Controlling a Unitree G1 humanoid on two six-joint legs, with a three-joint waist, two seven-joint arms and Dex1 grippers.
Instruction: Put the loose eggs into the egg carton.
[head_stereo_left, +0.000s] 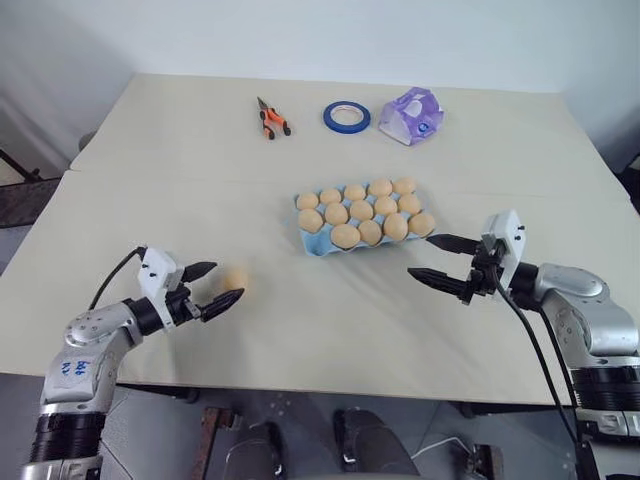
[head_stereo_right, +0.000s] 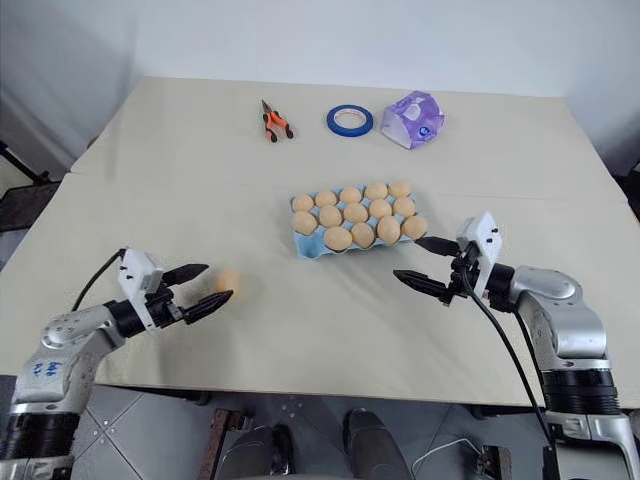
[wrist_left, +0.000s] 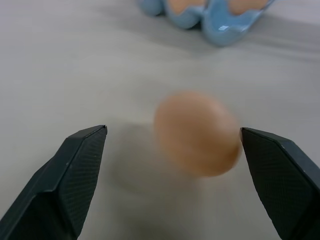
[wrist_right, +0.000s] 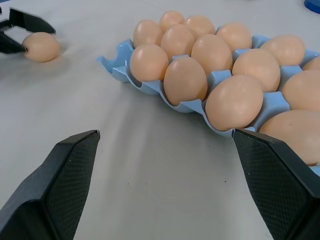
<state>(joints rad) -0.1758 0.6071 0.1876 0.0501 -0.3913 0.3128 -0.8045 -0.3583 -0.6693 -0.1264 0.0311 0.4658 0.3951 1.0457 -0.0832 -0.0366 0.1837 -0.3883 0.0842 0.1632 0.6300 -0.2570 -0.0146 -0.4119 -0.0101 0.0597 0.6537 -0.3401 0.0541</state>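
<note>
Beige table (head_stereo_left: 300, 330) against a pale wall, holding the following.

Left gripper (head_stereo_left: 216, 287): fingers spread wide, holding nothing. One loose egg (head_stereo_left: 234, 279) lies on the table just past the fingertips, about level with the gap between them. In the left wrist view the egg (wrist_left: 196, 132) sits between the two fingers (wrist_left: 75, 170), nearer one of them; contact cannot be told.

Right gripper (head_stereo_left: 436, 262): fingers spread wide, holding nothing, hanging just beside the near right corner of the carton (head_stereo_left: 308, 240), apart from it.

Carton: light blue, beyond and to the right of the left gripper, its cups filled with eggs in three rows. The right wrist view shows the scalloped rim (wrist_right: 150, 86) and the eggs close up, one end cup at the corner toward the loose egg standing vacant, and the left gripper's fingertips by the loose egg further off.

Far side of the table, well apart from both grippers, in the head views: orange-handled pliers (head_stereo_left: 271, 119), a roll of blue tape (head_stereo_left: 346, 116), a purple tissue pack (head_stereo_left: 412, 116).
</note>
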